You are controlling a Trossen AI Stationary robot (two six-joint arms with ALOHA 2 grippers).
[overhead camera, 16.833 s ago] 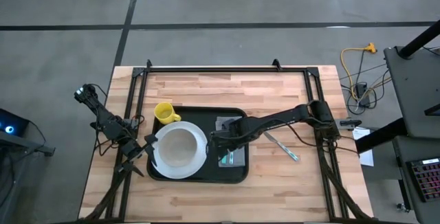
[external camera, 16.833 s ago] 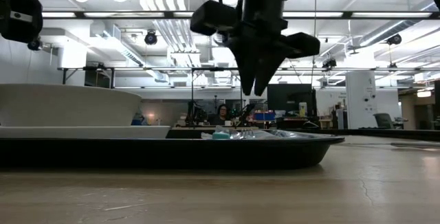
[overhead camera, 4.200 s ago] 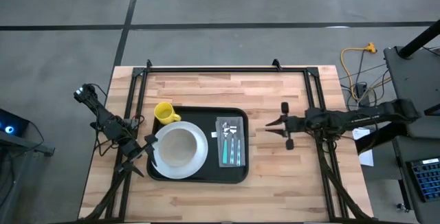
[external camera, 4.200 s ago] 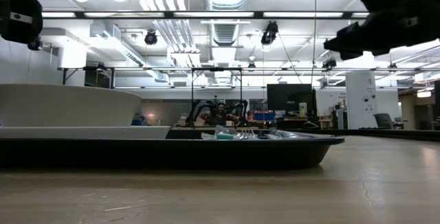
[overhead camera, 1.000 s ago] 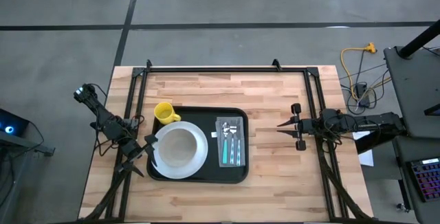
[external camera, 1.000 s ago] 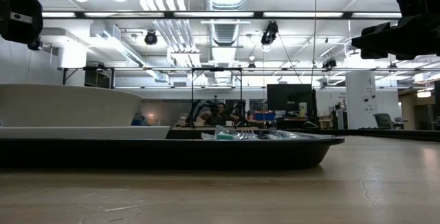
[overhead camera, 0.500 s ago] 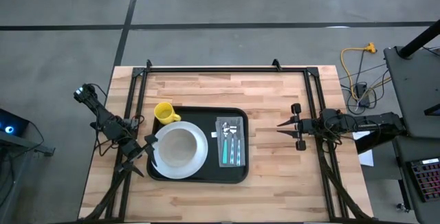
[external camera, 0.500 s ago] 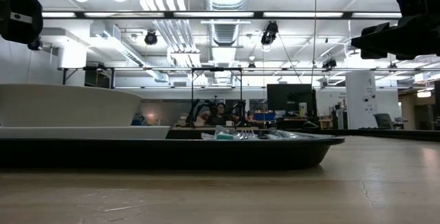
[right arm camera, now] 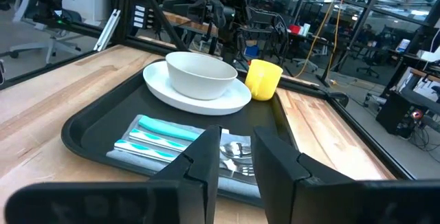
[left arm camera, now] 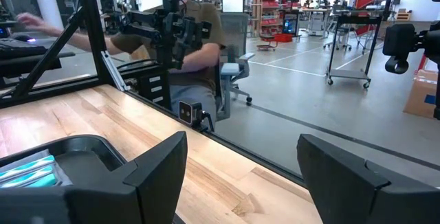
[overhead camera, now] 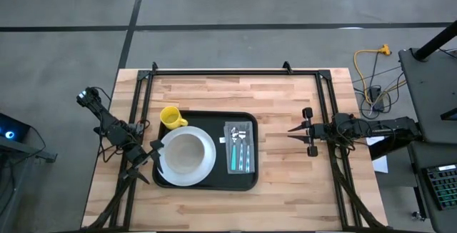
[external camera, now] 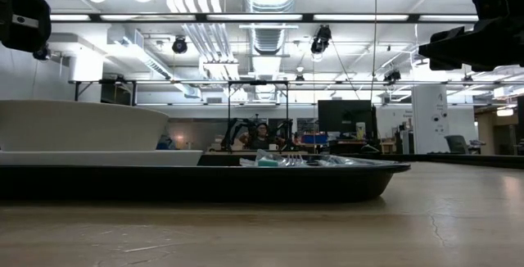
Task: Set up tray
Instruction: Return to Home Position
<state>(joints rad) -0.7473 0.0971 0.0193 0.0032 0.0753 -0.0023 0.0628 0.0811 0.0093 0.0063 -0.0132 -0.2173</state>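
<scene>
— Where's the tray [overhead camera: 214,122]?
— On the worktop [overhead camera: 285,190], left of middle, carrying a white plate [overhead camera: 209,154], a yellow mug [overhead camera: 170,116] and a grey napkin [overhead camera: 240,125] with cutlery [overhead camera: 241,151].
— And the pincers?
— Left pincer [overhead camera: 158,154] sits at the tray's left edge, fingers wide apart, empty. Right pincer [overhead camera: 291,130] hangs well right of the tray, a narrow gap between its fingers

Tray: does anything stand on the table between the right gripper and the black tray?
Nothing visible does. Only wooden table lies between the right gripper and the tray. The left gripper waits at the tray's left edge.
</scene>
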